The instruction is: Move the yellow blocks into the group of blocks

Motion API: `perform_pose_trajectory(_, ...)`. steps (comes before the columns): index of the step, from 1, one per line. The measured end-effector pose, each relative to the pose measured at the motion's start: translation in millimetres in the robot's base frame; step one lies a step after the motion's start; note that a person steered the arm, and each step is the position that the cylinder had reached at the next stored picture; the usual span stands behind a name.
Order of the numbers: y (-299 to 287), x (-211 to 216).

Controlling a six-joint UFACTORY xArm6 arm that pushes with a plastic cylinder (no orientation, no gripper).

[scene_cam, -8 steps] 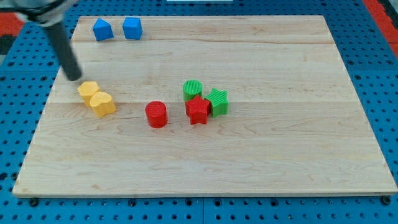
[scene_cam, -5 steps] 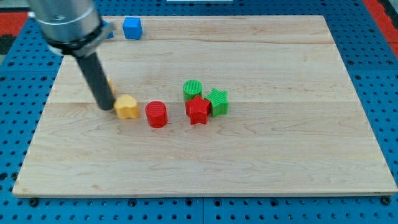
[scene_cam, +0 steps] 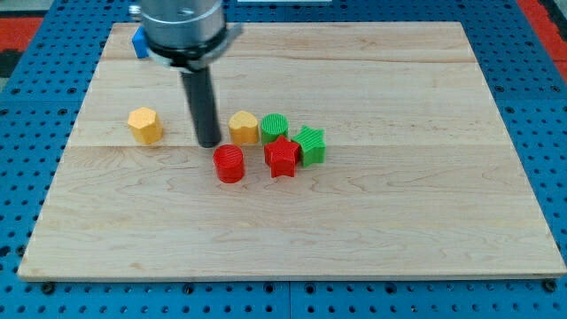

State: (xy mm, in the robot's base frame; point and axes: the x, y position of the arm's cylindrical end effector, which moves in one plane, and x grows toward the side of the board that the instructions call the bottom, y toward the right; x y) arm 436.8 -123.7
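My tip (scene_cam: 209,142) rests on the board between the two yellow blocks. One yellow block (scene_cam: 244,128) sits just right of the tip, touching the green cylinder (scene_cam: 275,128). The other yellow block (scene_cam: 144,125), a hexagonal one, sits alone to the left of the tip. The red cylinder (scene_cam: 229,164) lies just below and right of the tip. The red star (scene_cam: 282,157) and the green star (scene_cam: 309,145) sit together at the right of the group.
A blue block (scene_cam: 139,42) shows at the board's top left, mostly hidden behind the arm. The wooden board (scene_cam: 354,230) lies on a blue pegboard table.
My tip has moved right, pushing one yellow block up against the green cylinder. The other yellow block was left behind at the left. The red cylinder shifted slightly.
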Motion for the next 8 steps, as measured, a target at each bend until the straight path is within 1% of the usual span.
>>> perform_pose_trajectory(1, -69.8, 9.5)
perform_pose_trajectory(2, -133.0, 4.5)
perform_pose_trajectory(3, -117.2, -29.6)
perform_pose_trajectory(4, -45.4, -29.9)
perform_pose_trajectory(5, -57.4, 9.4)
perform_pose_trajectory(6, -43.4, 14.3)
perform_pose_trajectory(7, -68.1, -30.4)
perform_pose_trajectory(8, -25.2, -31.2)
